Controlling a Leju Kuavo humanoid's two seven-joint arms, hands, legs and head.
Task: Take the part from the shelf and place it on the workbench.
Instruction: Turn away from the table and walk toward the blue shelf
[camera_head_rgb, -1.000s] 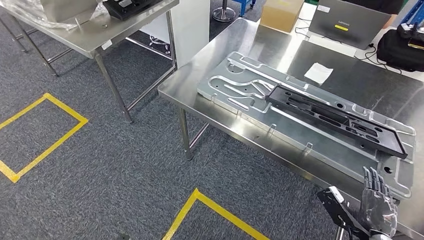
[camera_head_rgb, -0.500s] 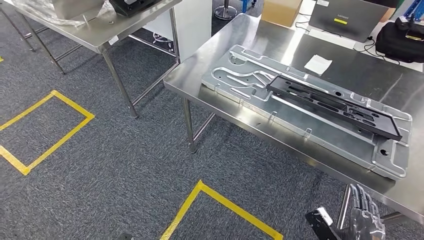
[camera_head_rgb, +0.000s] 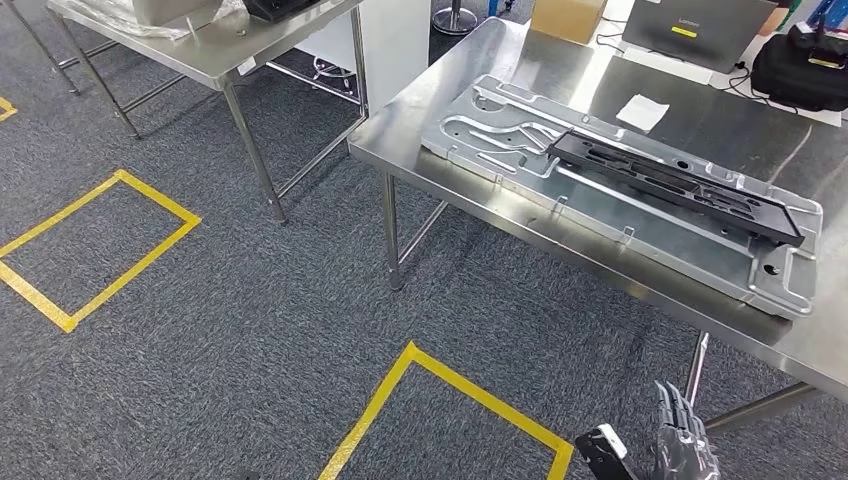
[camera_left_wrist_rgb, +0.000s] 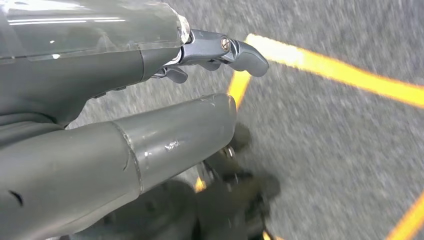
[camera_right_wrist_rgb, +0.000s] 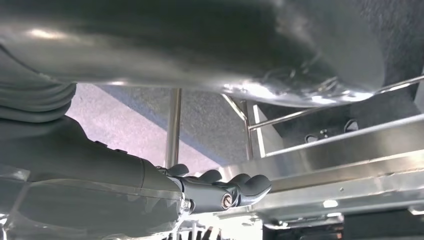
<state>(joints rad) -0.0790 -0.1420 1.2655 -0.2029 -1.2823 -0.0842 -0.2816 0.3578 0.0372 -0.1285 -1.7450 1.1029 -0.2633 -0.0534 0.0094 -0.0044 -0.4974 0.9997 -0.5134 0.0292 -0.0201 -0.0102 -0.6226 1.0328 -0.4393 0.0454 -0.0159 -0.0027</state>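
black part (camera_head_rgb: 672, 186) lies on workbench (camera_head_rgb: 700, 125); right hand (camera_head_rgb: 683, 445) empty.

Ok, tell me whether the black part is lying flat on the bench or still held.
Lying flat. The black part rests lengthwise on the grey metal plate on the workbench; the right hand hangs below, holding nothing.

Black part (camera_head_rgb: 672, 186), silver workbench (camera_head_rgb: 560, 70), yellow floor lines (camera_head_rgb: 100, 236)

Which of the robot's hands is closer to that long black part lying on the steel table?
Right. The right hand hangs below the table's near edge, beneath the black part. The left hand hangs over the yellow-taped carpet.
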